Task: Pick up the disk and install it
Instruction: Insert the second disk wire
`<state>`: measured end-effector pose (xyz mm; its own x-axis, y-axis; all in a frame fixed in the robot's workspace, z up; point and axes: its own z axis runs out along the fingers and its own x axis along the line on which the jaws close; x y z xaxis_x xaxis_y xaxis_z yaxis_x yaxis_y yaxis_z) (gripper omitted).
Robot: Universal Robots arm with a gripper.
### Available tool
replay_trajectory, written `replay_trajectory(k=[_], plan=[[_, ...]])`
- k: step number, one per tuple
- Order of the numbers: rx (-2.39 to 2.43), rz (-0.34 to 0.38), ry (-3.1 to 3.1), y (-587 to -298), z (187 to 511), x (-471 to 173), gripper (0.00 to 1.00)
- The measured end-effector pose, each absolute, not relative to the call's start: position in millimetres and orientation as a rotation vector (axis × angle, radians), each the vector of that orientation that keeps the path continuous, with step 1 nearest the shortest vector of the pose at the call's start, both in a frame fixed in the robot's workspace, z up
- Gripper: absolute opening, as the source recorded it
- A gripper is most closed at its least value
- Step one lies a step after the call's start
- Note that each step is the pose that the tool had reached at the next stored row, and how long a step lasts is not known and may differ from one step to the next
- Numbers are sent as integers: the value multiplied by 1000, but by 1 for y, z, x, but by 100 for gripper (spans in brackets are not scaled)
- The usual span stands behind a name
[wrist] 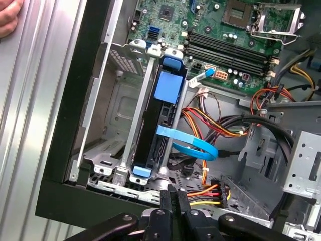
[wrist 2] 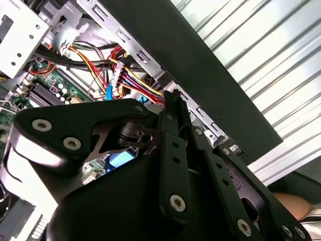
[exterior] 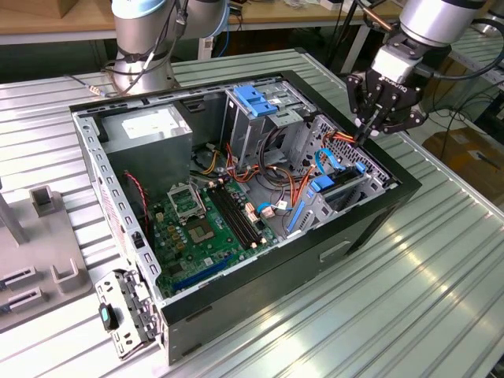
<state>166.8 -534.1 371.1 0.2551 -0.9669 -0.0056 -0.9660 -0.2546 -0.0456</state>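
The disk stands on edge inside the drive bay at the corner of the open computer case. A blue patch marks its face, and blue rail ends show at both ends. In the exterior view the disk is a dark slab in the bay at the case's right side. My gripper hangs just above that bay, near the case wall, with its black fingers pressed together and the end of the orange, red and yellow wires between them. In the second wrist view the gripper points at the cables beside the case wall.
A blue flat cable and orange, red and yellow wires run beside the bay. The motherboard, grey power-supply box and blue-topped metal cage fill the case. A person's hand rests on the ribbed table.
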Motion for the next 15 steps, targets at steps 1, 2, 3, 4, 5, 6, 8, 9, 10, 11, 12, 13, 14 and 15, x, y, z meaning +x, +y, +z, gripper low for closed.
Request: replay_trajectory(k=[1, 2, 3, 4, 5, 6, 8, 9, 10, 11, 12, 13, 14, 15], plan=[[-2450, -37, 1902, -534, 371, 167, 16], [-2447, -37, 1907, -534, 371, 167, 16], [-2445, -37, 1909, -534, 371, 167, 16], [-2445, -37, 1909, -534, 371, 167, 16], [-2445, -37, 1909, -534, 371, 167, 16], [-2445, -37, 1909, -534, 371, 167, 16], [-2445, -37, 1909, -534, 371, 167, 16], [-2442, -37, 1912, -534, 371, 167, 16], [-2436, -37, 1920, -534, 371, 167, 16], [-2427, -37, 1933, -534, 371, 167, 16], [-2416, -38, 1946, -534, 371, 167, 16], [-2401, -38, 1965, -534, 371, 167, 16], [-2383, -39, 1987, -534, 371, 167, 16], [-2376, -39, 1996, -534, 371, 167, 16]])
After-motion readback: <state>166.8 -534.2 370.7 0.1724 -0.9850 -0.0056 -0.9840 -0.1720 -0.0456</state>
